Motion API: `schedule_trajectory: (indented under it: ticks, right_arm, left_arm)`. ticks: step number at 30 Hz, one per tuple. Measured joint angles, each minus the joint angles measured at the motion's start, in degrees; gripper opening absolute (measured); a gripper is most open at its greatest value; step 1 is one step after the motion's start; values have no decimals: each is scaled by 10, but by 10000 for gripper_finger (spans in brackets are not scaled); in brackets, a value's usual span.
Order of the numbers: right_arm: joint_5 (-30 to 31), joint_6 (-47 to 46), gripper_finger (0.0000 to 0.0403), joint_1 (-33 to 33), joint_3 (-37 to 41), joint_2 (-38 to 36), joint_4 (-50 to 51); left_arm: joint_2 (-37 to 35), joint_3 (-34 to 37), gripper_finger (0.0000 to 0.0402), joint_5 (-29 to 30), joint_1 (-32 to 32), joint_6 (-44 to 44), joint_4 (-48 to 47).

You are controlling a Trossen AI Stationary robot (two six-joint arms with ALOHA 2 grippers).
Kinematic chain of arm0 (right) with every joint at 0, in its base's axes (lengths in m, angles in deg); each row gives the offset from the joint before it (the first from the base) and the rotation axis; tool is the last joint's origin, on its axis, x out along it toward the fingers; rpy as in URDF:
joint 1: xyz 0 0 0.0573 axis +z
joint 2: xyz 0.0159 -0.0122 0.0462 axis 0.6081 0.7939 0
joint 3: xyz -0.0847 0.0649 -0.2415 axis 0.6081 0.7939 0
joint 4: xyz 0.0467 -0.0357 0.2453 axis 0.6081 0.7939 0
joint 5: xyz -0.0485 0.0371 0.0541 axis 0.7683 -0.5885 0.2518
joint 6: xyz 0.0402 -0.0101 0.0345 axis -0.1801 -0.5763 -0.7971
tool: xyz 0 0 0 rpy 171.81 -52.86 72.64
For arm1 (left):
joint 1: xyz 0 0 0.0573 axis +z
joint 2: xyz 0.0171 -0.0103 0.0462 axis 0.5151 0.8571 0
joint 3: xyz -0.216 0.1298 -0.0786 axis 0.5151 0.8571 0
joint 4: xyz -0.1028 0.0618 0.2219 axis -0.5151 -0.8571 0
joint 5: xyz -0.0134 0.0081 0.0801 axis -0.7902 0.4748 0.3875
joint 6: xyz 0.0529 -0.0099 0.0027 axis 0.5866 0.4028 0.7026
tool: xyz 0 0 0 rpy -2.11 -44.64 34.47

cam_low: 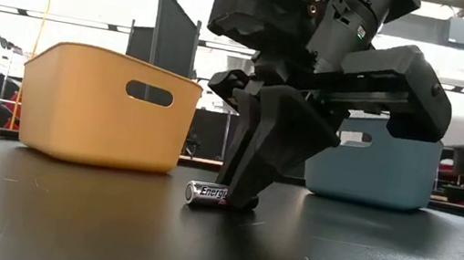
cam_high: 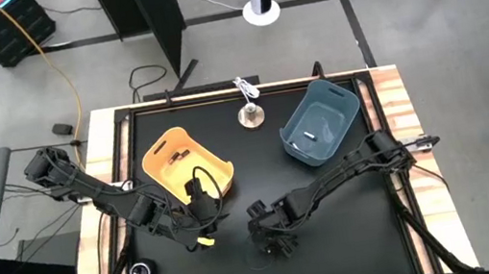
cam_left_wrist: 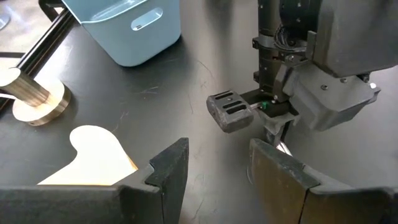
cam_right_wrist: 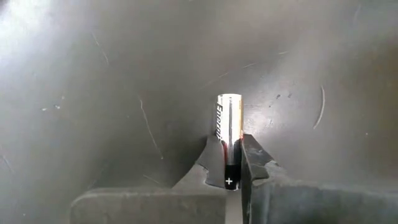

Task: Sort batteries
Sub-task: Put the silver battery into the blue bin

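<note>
Silver battery (cam_right_wrist: 229,140) lying near the table's (cam_high: 358,246) front edge, right gripper (cam_right_wrist: 231,177) fingers clamped on its dark end only; risk: pivots or slips out on lifting.

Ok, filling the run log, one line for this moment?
right gripper: shut on battery, on table | left gripper: open, near orange bin | blue bin: beyond

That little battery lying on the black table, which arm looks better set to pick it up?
The right arm. Its gripper is down at the table with its fingers on either side of the battery. The left gripper hangs open beside the yellow bin, holding nothing.
</note>
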Motion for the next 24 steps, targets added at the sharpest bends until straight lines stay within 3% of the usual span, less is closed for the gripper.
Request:
schedule_trajectory:
  ticks: [16,24]
  right_arm:
    - [-1,3,11,0,-47,2,64]
    - [1,29,12,-3,-56,-36,94]
  left_arm:
    - [0,0,164,0,0,-1,0]
    - [0,0,164,0,0,0,0]
